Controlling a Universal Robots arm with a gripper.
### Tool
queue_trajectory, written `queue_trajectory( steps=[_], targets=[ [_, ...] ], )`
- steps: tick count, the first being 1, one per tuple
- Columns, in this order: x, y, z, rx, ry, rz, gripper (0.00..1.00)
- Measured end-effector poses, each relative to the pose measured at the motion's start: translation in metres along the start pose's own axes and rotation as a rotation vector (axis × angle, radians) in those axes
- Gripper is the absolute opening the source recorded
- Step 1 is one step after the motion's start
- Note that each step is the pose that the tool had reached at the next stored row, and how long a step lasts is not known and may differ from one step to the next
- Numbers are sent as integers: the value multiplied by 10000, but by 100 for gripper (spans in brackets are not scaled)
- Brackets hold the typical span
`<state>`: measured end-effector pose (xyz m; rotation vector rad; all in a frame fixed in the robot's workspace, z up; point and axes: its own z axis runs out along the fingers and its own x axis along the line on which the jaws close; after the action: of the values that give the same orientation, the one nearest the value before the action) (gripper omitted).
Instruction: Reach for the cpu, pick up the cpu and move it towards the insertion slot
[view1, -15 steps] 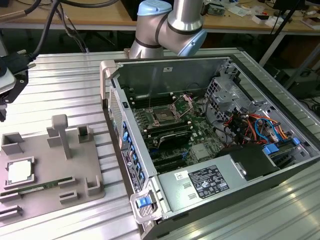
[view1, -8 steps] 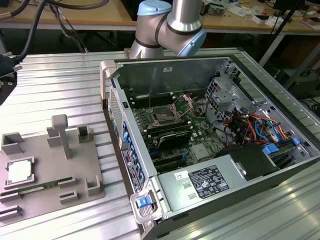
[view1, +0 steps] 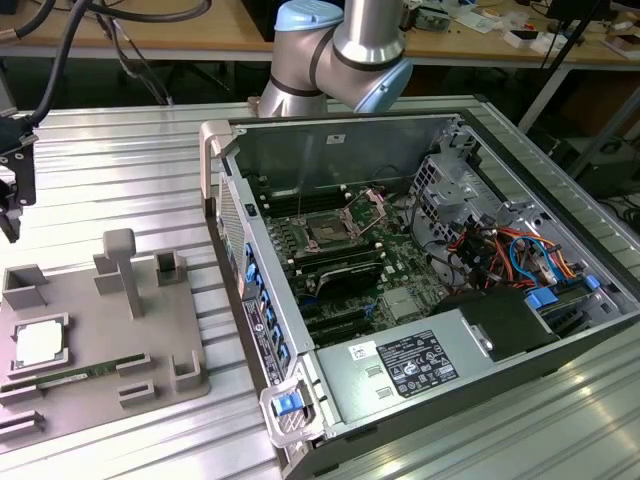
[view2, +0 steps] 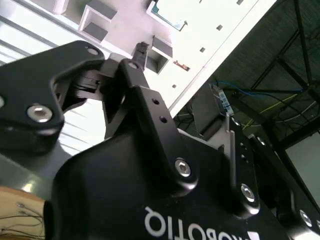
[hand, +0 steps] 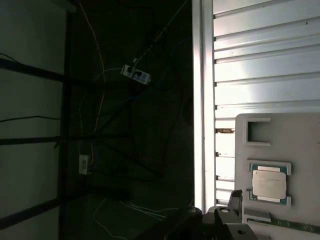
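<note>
The black, link-armed gripper (view2: 136, 56) on the silver-and-blue robot arm (view1: 340, 45) hangs above the flat grey plastic tray (view1: 150, 340), over the side of the tray farthest from the computer case. Its fingers are apart. It touches nothing on the tray, and I see nothing carried in it.

Under it on that tray lies the cpu (view1: 40, 343), a small flat square chip with a silvery metal top and a thin green rim. It sits level in a square recess, just beside a long narrow green memory stick (view1: 55, 378).

I'd judge the chip to be light and stiff, with a smooth top that gives little purchase and an underside that is easily damaged. The two opposite green edges look like the place to take hold.

The insertion slot (view1: 328, 232), a dark square socket in a shiny metal frame, sits inside the open grey metal computer case (view1: 340, 150). The case stands just beside the tray, on the exterior view's right, and the slot is well apart from the recess.
</note>
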<state>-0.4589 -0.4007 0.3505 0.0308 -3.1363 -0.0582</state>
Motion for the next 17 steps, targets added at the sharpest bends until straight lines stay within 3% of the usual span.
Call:
queue_trajectory(
  steps=[1,5,13,17],
  targets=[
    [7,5,21,-1,-2,0,66],
    [53,2,118,0,32,-38,66],
    [62,3,123,1,34,-37,66],
    [62,1,176,0,33,-37,66]
  ],
)
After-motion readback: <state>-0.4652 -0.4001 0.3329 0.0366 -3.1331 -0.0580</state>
